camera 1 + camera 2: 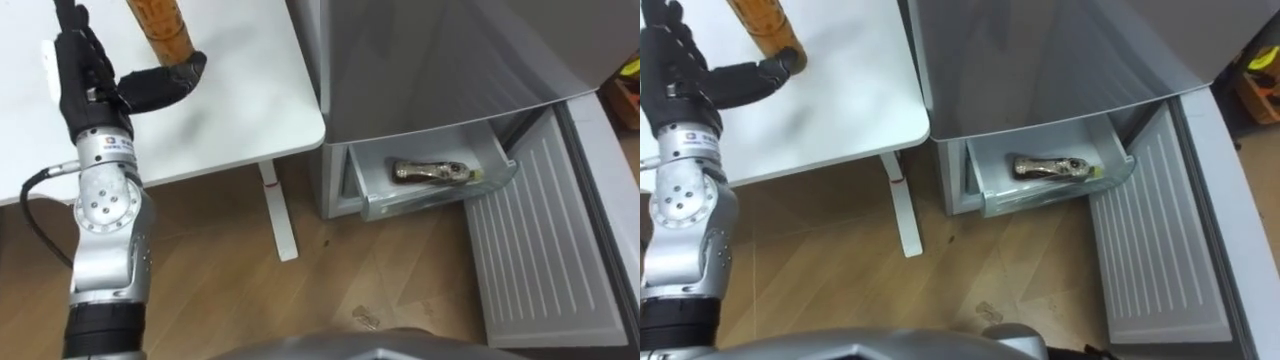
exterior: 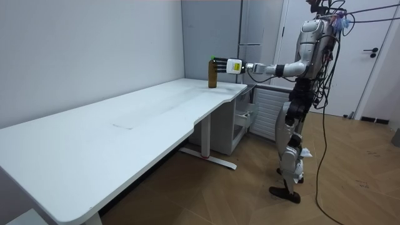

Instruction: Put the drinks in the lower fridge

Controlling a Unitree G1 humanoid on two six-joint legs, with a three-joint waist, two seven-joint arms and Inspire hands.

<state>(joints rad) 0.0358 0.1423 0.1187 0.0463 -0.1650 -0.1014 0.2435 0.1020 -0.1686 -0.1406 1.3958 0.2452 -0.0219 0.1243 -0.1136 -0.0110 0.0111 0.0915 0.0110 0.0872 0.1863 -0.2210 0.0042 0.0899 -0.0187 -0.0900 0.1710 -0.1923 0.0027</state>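
Brown bottle [image 1: 160, 25] upright on table [image 1: 240, 100], beside left hand [image 1: 92, 78]

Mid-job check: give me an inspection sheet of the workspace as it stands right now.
Surface: white table, holding one bottle.
Job's things: brown bottle upright at the table corner; second bottle lying in the open lower drawer.
Clutter: small scrap on the floor.
Hands: left hand open, thumb against the brown bottle.
Cables: nothing seen beyond the robot's own.
Surroundings: grey fridge, lower door swung open.
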